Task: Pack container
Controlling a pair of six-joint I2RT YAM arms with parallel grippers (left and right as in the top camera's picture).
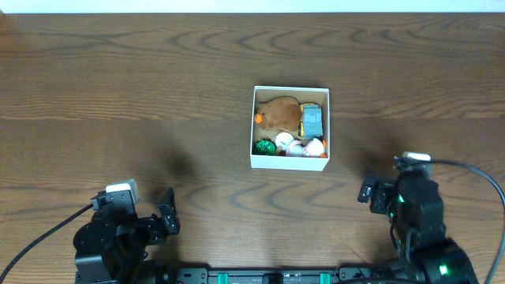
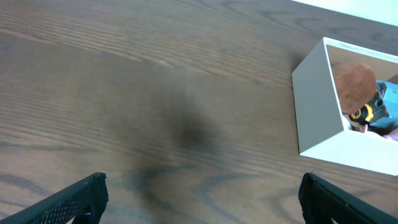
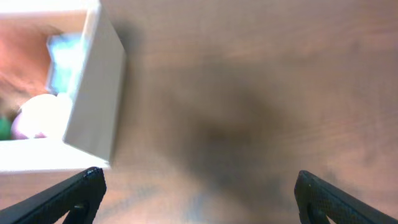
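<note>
The container (image 1: 289, 162) is a white-walled square box at the table's middle. It holds a brown plush toy (image 1: 280, 114), a blue-grey toy (image 1: 313, 120), a green ball (image 1: 263, 147) and white and pink pieces (image 1: 300, 147). My left gripper (image 1: 167, 213) is open and empty at the front left, well away from the box. My right gripper (image 1: 369, 189) is open and empty at the front right. The left wrist view shows the box's white wall (image 2: 317, 99) at the right, beyond the open fingers (image 2: 202, 199). The right wrist view shows the box corner (image 3: 96, 99) at the left, past the open fingers (image 3: 199, 199).
The dark wood table (image 1: 118, 95) stretches all round the box. Black cables run from both grippers out toward the left and right sides.
</note>
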